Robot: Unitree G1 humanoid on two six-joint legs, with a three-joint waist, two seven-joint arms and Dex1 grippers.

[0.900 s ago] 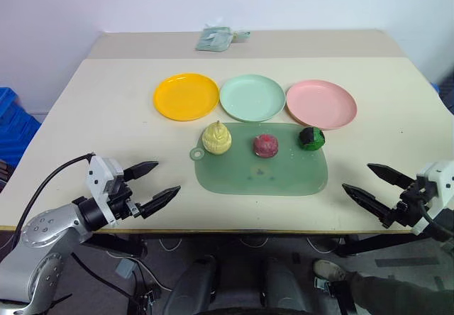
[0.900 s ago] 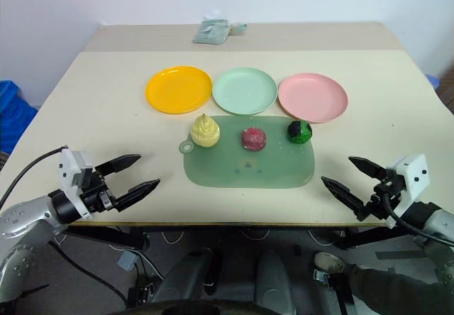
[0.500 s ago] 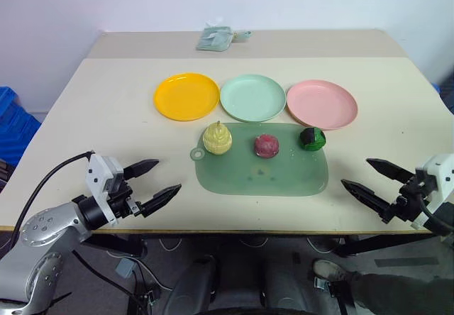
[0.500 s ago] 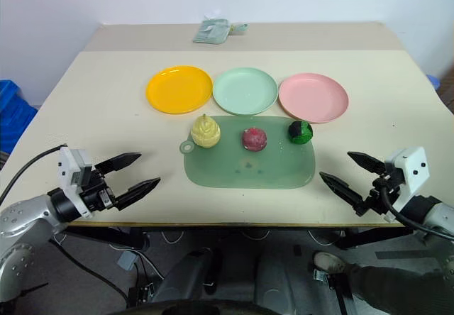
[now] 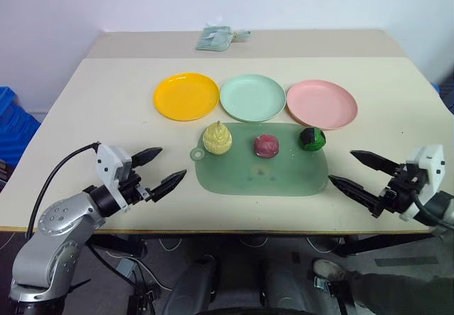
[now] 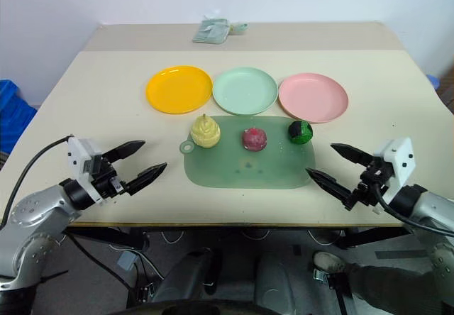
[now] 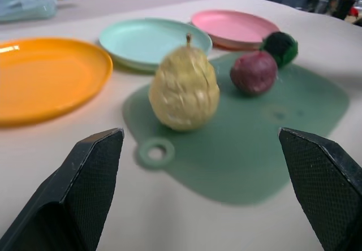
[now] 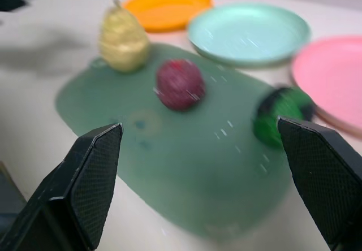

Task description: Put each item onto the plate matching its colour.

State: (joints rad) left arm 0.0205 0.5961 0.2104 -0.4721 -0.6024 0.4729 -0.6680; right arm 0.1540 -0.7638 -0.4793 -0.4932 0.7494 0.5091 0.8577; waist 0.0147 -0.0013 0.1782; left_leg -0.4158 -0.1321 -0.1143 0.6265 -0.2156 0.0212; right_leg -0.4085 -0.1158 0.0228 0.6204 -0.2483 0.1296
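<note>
Left claw [image 5: 162,170] hovers low, fingers spread wide, angled inward. Right claw [image 5: 363,175] mirrors it, gaping and empty.

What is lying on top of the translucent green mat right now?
Three toy foods sit along the far edge of the translucent green mat: a pale yellow lumpy one, a dark red round one, a dark green one. Nothing visibly covers them.

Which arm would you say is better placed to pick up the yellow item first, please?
Probably the left. The left pincer is open, beside the mat's left end where the yellow item stands. The right pincer, also open, is nearer the green item.
</note>
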